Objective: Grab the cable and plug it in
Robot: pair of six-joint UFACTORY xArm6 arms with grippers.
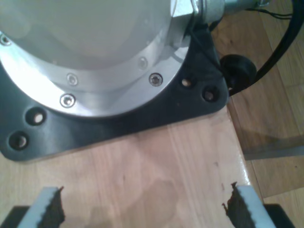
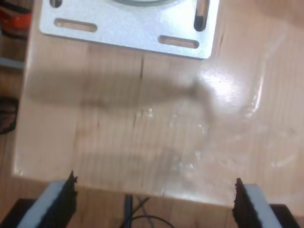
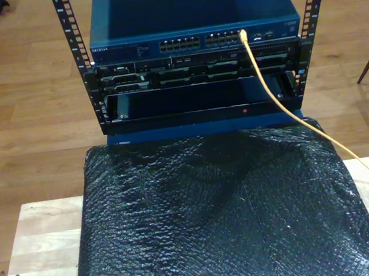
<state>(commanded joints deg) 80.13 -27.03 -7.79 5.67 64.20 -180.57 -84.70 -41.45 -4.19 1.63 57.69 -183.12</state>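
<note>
My first gripper (image 1: 142, 209) sits wide open over pale, smooth wood, facing a round aluminium arm base (image 1: 85, 52) on a black plate. My second gripper (image 2: 154, 202) is open too, near a slotted silver plate (image 2: 128, 28). Exterior view: the yellow cable (image 3: 281, 102) is plugged into the blue switch (image 3: 190, 16), trailing past crinkly black bubble wrap (image 3: 222, 221) off the exterior view's right, well apart from both grippers.

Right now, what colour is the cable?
Yellow-orange; the cable shows best in the exterior view.

A pale wooden bench (image 3: 40, 253) carries a black bubble-wrap sheet (image 3: 222, 221) spread across its middle, with bare wood showing at both exterior-view edges.
</note>
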